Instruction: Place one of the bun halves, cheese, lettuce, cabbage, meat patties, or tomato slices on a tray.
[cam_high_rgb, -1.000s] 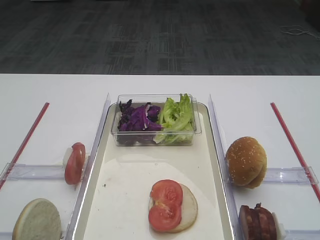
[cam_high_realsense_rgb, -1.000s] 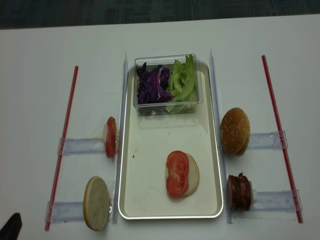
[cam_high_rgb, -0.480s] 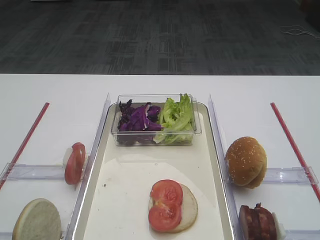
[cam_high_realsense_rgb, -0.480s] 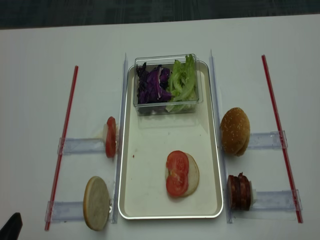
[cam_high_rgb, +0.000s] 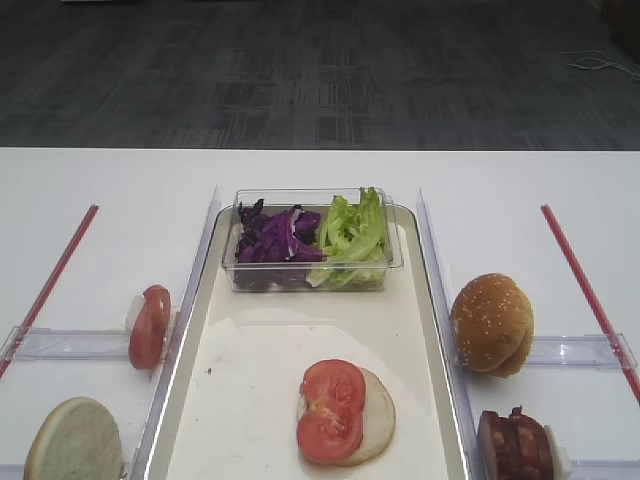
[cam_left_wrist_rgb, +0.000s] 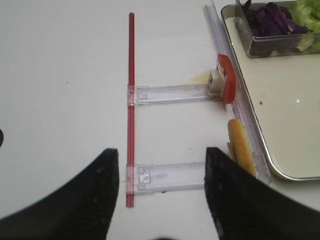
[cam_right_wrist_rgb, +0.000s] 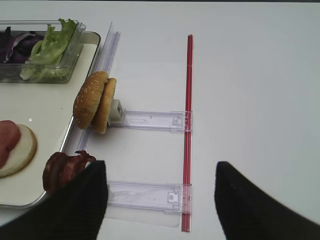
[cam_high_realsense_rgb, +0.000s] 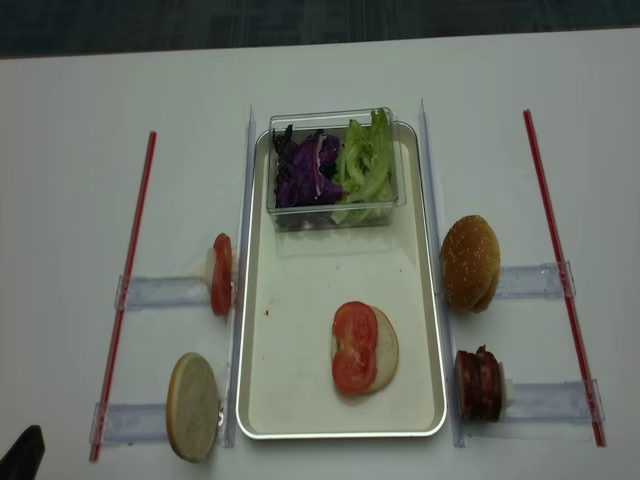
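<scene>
The cream tray (cam_high_realsense_rgb: 300, 300) (cam_high_rgb: 260, 350) carries a flat bun half (cam_high_realsense_rgb: 387, 352) with two tomato slices (cam_high_realsense_rgb: 354, 345) (cam_high_rgb: 330, 408) on top. Another tomato slice (cam_high_realsense_rgb: 221, 274) (cam_left_wrist_rgb: 228, 80) and a flat bun half (cam_high_realsense_rgb: 192, 406) (cam_left_wrist_rgb: 241, 152) stand in the left racks. A sesame bun (cam_high_realsense_rgb: 470, 262) (cam_right_wrist_rgb: 92, 101) and the meat patties (cam_high_realsense_rgb: 478, 383) (cam_right_wrist_rgb: 62, 170) stand in the right racks. Lettuce (cam_high_realsense_rgb: 365, 165) and cabbage (cam_high_realsense_rgb: 305, 170) fill a clear tub. No cheese shows. My left gripper (cam_left_wrist_rgb: 162, 150) and right gripper (cam_right_wrist_rgb: 161, 163) hang open and empty over the near racks.
The clear tub (cam_high_realsense_rgb: 330, 215) sits at the tray's far end. Clear rails (cam_high_realsense_rgb: 244, 200) (cam_high_realsense_rgb: 428, 200) flank the tray. Red strips (cam_high_realsense_rgb: 135, 250) (cam_high_realsense_rgb: 548, 230) run along the outer sides of the white table. A dark floor lies beyond the far edge.
</scene>
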